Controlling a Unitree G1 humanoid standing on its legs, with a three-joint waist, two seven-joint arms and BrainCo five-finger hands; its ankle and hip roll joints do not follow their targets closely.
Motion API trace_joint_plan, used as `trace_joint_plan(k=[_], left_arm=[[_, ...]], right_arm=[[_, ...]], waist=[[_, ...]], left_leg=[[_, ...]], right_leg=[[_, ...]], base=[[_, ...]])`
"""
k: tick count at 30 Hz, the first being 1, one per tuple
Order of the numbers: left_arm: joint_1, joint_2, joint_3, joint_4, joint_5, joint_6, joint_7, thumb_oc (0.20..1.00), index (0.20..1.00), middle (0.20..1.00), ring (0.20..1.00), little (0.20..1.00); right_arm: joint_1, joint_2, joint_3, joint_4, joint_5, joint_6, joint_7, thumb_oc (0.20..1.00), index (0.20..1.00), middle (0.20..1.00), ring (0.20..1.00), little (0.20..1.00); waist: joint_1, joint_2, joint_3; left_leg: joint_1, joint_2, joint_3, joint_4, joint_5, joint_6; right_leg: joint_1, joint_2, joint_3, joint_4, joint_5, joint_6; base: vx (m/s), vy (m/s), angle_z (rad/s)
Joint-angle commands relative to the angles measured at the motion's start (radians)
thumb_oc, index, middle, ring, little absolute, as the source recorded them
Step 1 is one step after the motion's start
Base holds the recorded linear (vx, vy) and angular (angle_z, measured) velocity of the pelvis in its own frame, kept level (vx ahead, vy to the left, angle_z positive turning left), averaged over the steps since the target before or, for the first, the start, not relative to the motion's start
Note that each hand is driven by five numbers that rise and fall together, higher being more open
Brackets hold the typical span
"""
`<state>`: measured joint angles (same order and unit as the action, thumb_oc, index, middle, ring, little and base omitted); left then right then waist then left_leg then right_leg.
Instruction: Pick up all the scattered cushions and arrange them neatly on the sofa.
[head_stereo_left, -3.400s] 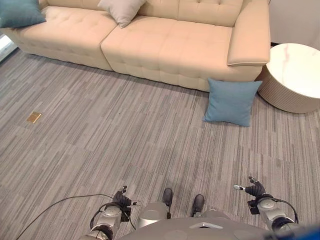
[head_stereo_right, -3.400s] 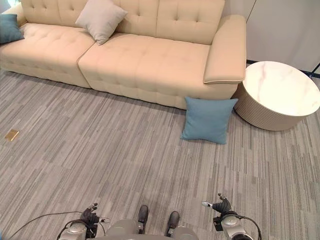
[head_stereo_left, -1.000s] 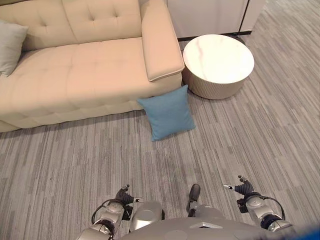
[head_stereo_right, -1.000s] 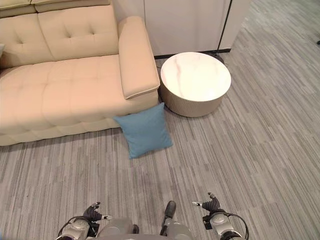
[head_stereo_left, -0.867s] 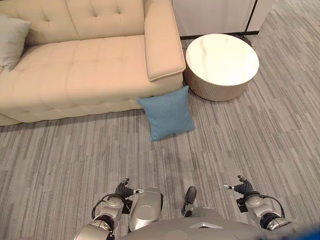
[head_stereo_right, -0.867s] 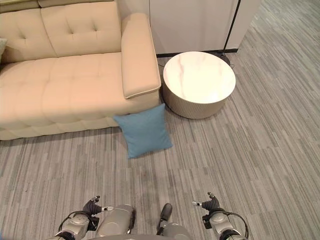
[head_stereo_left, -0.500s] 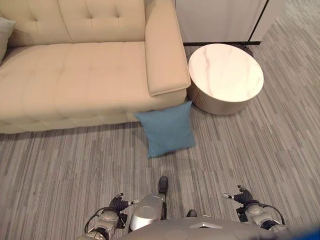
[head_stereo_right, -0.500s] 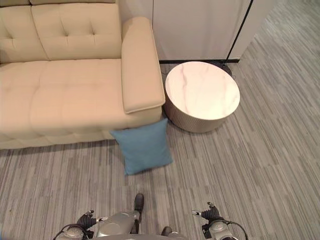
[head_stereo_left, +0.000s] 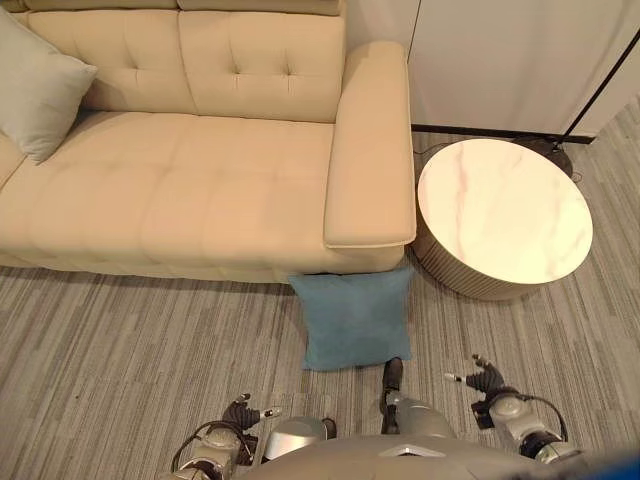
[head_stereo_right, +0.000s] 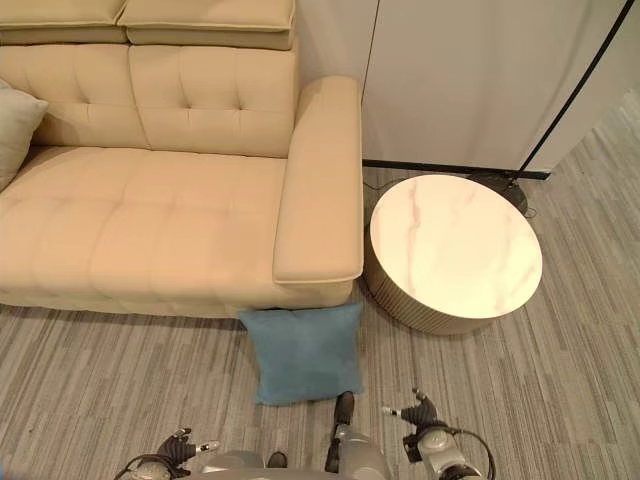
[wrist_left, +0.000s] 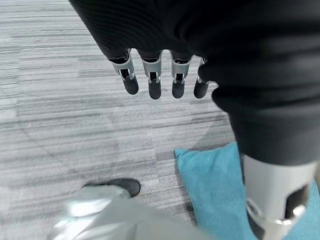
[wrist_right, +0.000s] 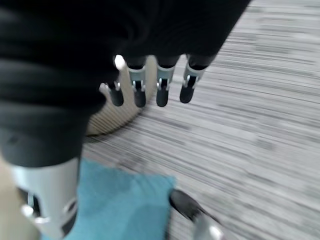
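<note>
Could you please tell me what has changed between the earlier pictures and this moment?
The robot has walked up to the blue cushion, so the view has shifted; the cushion now lies just before it, leaning on the sofa beside the round table as before. Nothing was grasped: the left hand and right hand stay open and low. The grey cushion remains on the seat.

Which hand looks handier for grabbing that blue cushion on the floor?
Neither clearly. The square blue cushion lies straight ahead between the left hand and right hand, both open and empty; probably both together.

Blue cushion (head_stereo_left: 352, 317) — beige sofa (head_stereo_left: 190, 190) — grey-striped carpet (head_stereo_left: 120, 350).
</note>
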<state>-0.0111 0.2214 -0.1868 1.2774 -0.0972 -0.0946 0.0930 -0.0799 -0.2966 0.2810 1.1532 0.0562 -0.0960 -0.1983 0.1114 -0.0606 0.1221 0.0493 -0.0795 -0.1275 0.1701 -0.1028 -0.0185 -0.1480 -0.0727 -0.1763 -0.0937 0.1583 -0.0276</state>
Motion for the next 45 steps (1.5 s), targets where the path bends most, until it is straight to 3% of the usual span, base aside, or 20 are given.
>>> trace_joint_plan(k=[1,3,6,11,18,22,27,33,35,36,40,45], left_arm=[[-0.076,0.024,-0.014,-0.021,-0.010,-0.014,0.019,1.000,1.000,1.000,1.000,1.000],[-0.092,0.022,-0.028,-0.035,-0.021,-0.016,0.020,1.000,1.000,1.000,1.000,1.000],[-0.103,0.016,-0.057,-0.057,-0.016,-0.013,0.015,1.000,1.000,1.000,1.000,1.000],[-0.082,0.019,-0.049,-0.049,0.005,-0.007,0.004,1.000,1.000,1.000,1.000,1.000],[-0.067,0.042,-0.011,-0.030,-0.007,-0.007,0.006,1.000,1.000,1.000,1.000,1.000],[-0.068,0.061,-0.003,-0.027,-0.005,-0.009,0.009,1.000,1.000,1.000,1.000,1.000],[-0.052,0.058,0.009,-0.016,-0.006,-0.013,0.010,1.000,1.000,1.000,1.000,1.000],[-0.084,0.031,-0.025,-0.031,-0.014,-0.014,0.009,1.000,1.000,1.000,1.000,1.000],[-0.094,0.026,-0.038,-0.037,-0.018,-0.015,0.006,1.000,1.000,1.000,1.000,1.000],[-0.095,0.018,-0.044,-0.029,-0.017,-0.017,0.005,1.000,1.000,1.000,1.000,1.000],[-0.069,0.010,-0.033,-0.013,-0.004,-0.007,0.006,1.000,1.000,1.000,1.000,1.000],[-0.070,0.022,-0.005,-0.030,-0.036,-0.014,0.012,1.000,1.000,1.000,1.000,1.000]], right_arm=[[-0.029,-0.039,-0.010,0.000,0.027,-0.020,-0.011,1.000,1.000,1.000,1.000,1.000],[-0.032,-0.053,-0.018,0.001,0.040,-0.025,-0.017,1.000,1.000,1.000,1.000,1.000],[-0.022,-0.064,-0.036,0.006,0.053,-0.024,-0.019,1.000,1.000,1.000,1.000,1.000],[-0.008,-0.042,-0.031,0.012,0.031,-0.017,-0.004,1.000,1.000,1.000,1.000,1.000],[-0.021,-0.020,-0.021,0.002,0.014,-0.002,0.002,1.000,1.000,1.000,1.000,1.000],[-0.030,-0.017,-0.012,-0.007,0.021,-0.006,0.006,1.000,1.000,1.000,1.000,1.000],[-0.023,-0.024,-0.005,-0.010,0.018,-0.012,0.003,1.000,1.000,1.000,1.000,1.000],[-0.022,-0.054,-0.017,-0.029,0.039,-0.025,-0.004,1.000,1.000,1.000,1.000,1.000],[-0.024,-0.065,-0.023,-0.020,0.044,-0.025,-0.007,1.000,1.000,1.000,1.000,1.000],[-0.025,-0.069,-0.033,-0.008,0.055,-0.028,-0.007,1.000,1.000,1.000,1.000,1.000],[-0.012,-0.060,-0.041,0.011,0.052,-0.023,-0.003,1.000,1.000,1.000,1.000,1.000],[-0.005,-0.038,-0.038,0.013,0.053,-0.022,-0.002,1.000,1.000,1.000,1.000,1.000]], waist=[[-0.008,0.005,0.050],[-0.014,0.005,0.055],[-0.037,0.015,0.044],[-0.044,0.019,0.020],[-0.016,0.008,0.035],[-0.006,0.006,0.043],[0.021,-0.002,0.020],[-0.011,0.015,0.037],[-0.017,0.019,0.047],[-0.024,0.014,0.047],[-0.041,0.031,0.014],[-0.026,0.021,0.014]], left_leg=[[-0.111,0.066,-0.017,-0.122,0.045,-0.028],[-0.147,0.074,0.001,-0.100,0.057,-0.035],[-0.181,0.093,0.097,-0.133,0.101,-0.033],[-0.113,0.090,0.138,-0.194,0.092,-0.023],[-0.115,0.058,0.141,-0.171,0.064,0.011],[-0.136,0.057,0.143,-0.163,0.070,0.022],[-0.134,0.066,0.156,-0.180,0.089,-0.002],[-0.167,0.096,0.103,-0.206,0.151,-0.052],[-0.193,0.090,0.098,-0.165,0.144,-0.054],[-0.190,0.078,0.100,-0.124,0.110,-0.045],[-0.126,0.085,0.139,-0.216,0.122,-0.039],[-0.098,0.080,0.147,-0.239,0.113,-0.030]], right_leg=[[0.042,-0.008,-0.038,0.094,-0.127,0.144],[0.057,-0.008,-0.082,0.084,-0.142,0.134],[0.085,-0.016,-0.140,0.074,-0.156,0.133],[0.112,-0.022,-0.117,0.079,-0.148,0.149],[0.052,-0.067,-0.053,0.109,-0.084,0.190],[0.035,-0.069,-0.035,0.145,-0.099,0.189],[0.103,-0.054,-0.053,0.069,-0.112,0.184],[0.120,-0.014,-0.100,0.017,-0.135,0.153],[0.115,-0.019,-0.118,0.023,-0.135,0.146],[0.111,-0.027,-0.128,0.027,-0.133,0.142],[0.125,-0.017,-0.122,0.018,-0.129,0.150],[0.140,-0.023,-0.116,0.015,-0.128,0.159]], base=[[0.00,-0.176,1.00],[0.02,-0.164,0.83],[0.04,0.007,0.76],[0.07,0.169,-0.16],[-0.05,0.169,-0.28],[-0.09,0.022,-0.40],[-0.04,-0.120,-0.06],[-0.05,-0.207,0.44],[-0.11,-0.067,0.83],[-0.05,-0.004,0.55],[0.08,0.081,0.04],[0.07,0.052,-0.02]])
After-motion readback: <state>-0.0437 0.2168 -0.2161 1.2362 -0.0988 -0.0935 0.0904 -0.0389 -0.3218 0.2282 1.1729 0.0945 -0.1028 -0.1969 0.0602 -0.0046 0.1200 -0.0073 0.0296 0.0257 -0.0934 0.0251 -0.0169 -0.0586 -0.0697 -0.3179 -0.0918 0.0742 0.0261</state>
